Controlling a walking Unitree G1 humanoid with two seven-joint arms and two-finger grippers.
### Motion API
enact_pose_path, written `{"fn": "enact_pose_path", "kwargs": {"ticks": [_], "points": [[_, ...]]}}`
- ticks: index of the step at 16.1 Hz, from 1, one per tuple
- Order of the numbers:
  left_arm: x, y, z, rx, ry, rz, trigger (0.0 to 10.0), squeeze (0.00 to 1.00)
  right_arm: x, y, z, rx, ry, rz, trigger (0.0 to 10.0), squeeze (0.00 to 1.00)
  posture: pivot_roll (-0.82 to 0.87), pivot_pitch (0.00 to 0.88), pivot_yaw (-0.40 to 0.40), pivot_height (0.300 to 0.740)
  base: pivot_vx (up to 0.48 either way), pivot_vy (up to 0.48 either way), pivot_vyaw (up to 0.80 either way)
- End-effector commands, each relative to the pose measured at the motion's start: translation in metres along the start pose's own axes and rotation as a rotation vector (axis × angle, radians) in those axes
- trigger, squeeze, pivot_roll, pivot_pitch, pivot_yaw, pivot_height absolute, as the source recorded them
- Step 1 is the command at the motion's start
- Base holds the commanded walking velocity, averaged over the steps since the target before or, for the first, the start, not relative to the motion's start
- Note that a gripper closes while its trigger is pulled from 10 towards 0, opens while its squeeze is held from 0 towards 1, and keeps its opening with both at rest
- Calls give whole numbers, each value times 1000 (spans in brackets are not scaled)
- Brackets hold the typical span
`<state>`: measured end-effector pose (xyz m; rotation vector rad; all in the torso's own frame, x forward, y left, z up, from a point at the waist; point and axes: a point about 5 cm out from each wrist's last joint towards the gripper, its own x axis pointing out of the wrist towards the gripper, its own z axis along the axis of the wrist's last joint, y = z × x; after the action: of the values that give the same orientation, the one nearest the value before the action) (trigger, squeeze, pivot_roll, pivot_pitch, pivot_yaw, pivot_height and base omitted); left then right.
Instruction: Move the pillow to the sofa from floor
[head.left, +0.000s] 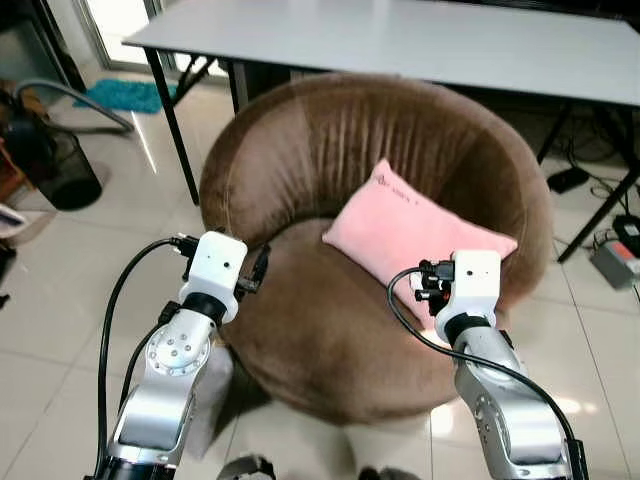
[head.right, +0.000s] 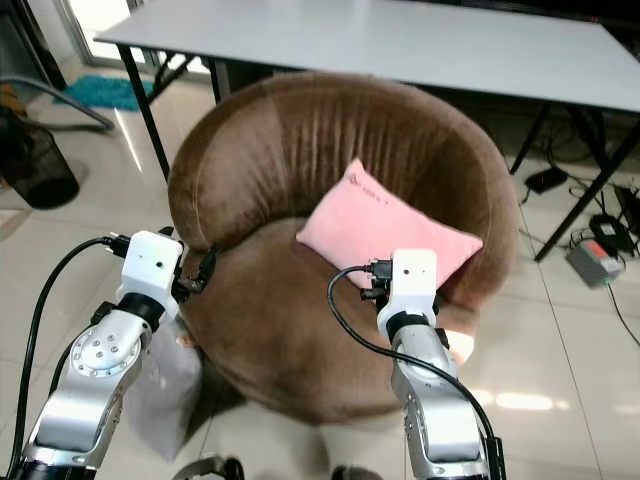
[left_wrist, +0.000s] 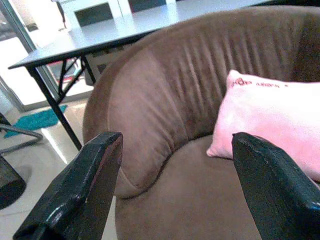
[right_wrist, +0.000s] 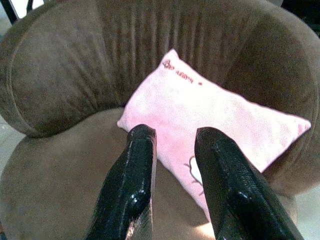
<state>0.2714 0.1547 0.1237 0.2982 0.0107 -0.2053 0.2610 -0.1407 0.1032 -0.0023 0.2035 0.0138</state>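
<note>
Pink rectangular fabric pillow (right_wrist: 210, 112) on round brown velvet sofa (head.left: 300, 170), just beyond narrowly parted, empty right gripper (right_wrist: 175, 145); left gripper (left_wrist: 175, 150) spread wide, empty.

1. A round brown sofa (head.left: 330, 330) stands on the pale tiled floor (head.left: 70, 300).
2. A pink pillow (head.left: 415, 235) lies on its seat, leaning against the backrest, right of centre.
3. A grey worktop (head.left: 420, 40) stands just behind the sofa.
</note>
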Motion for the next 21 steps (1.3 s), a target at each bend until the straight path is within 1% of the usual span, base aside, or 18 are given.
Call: {"fn": "enact_pose_path", "kwargs": {"ticks": [1, 6, 10, 14, 15, 21], "points": [[-1, -1, -3, 8, 13, -6, 10000, 0, -1, -2, 0, -6, 1, -18, 10000, 0, -6, 62, -17, 740, -247, 0, 0], [0, 0, -3, 10, 12, -5, 10000, 0, -1, -3, 0, -6, 0, -19, 10000, 0, -8, 65, -16, 740, -249, 0, 0], [1, 1, 0, 13, -10, 5, 10000, 0, 0, -1, 3, -14, -15, -4, 10000, 0, -10, 67, -16, 740, 0, 0, 0], [2, 2, 1, -3, -5, 10, 10000, 0, 0, -1, 3, 3, -24, -1, 10000, 0, -9, 68, -16, 740, 0, 0, 0], [2, 2, 1, -3, -2, 10, 10000, 0, 0, -3, 3, 15, -22, -11, 10000, 0, -9, 68, -15, 740, 0, 270, 0], [4, 4, 0, -2, 6, 18, 10000, 0, 1, -3, 3, 17, -22, -9, 10000, 0, -7, 69, -15, 740, 0, 468, -358]]}}
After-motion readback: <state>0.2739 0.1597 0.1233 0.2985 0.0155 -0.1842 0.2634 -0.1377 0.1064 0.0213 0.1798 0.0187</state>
